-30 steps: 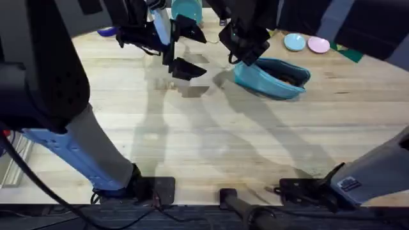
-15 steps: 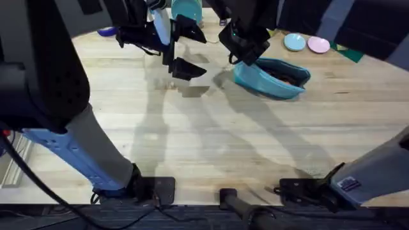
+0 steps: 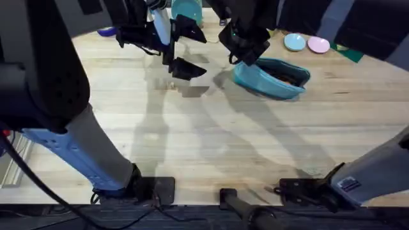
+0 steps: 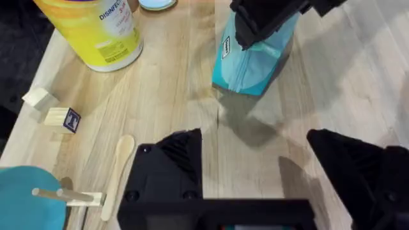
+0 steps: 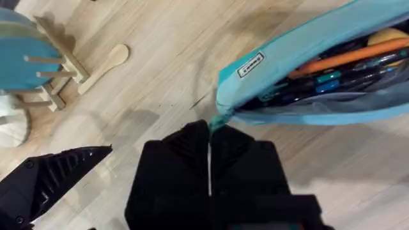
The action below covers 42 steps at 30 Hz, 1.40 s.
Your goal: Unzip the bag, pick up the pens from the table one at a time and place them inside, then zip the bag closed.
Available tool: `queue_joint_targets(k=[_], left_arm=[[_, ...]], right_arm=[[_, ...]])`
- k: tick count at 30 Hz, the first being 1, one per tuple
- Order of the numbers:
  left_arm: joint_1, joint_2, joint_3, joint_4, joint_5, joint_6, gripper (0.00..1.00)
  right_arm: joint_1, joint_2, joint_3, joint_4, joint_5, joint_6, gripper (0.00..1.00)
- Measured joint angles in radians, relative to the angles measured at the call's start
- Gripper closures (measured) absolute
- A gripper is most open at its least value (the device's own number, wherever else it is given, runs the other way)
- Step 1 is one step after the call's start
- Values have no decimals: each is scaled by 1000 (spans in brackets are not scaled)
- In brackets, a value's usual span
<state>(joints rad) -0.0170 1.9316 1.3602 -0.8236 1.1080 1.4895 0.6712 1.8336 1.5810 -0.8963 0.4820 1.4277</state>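
The turquoise bag (image 3: 275,78) lies on the table (image 3: 211,134) at the far middle right, its zipper open along the top. In the right wrist view, dark slim pens (image 5: 358,66) lie inside the bag (image 5: 300,45) beside an orange-handled item. My right gripper (image 5: 209,128) is shut on the zipper pull at the bag's left end, and it shows there in the overhead view too (image 3: 246,54). My left gripper (image 3: 188,50) hovers open over the table just left of the bag, holding nothing. From the left wrist, its fingers (image 4: 172,153) spread wide, with the bag (image 4: 252,64) ahead.
A yellow canister (image 4: 96,32), small wooden blocks (image 4: 54,108) and a wooden spoon (image 4: 118,166) sit beyond the left gripper. A blue piece on a dowel rack (image 5: 19,57) stands nearby. A light-blue dish (image 3: 294,42) and a pink dish (image 3: 318,45) lie behind the bag.
My right gripper has stayed still at the bag's end, still shut on the pull. The left arm has not moved.
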Motion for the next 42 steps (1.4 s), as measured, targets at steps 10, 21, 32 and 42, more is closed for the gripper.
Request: queue_joint_targets(k=[10,21,32,42], left_arm=[[-25,0,0,31,-5,0,6],[-123,133,0,119,49,-24,6],[-212,217,0,343,160,-115,7],[-286,216,0,454,184,-275,7]], right_arm=[[0,0,0,1,0,0,971],[0,0,0,3,0,0,971],[0,0,0,3,0,0,971],[0,0,0,3,0,0,971]])
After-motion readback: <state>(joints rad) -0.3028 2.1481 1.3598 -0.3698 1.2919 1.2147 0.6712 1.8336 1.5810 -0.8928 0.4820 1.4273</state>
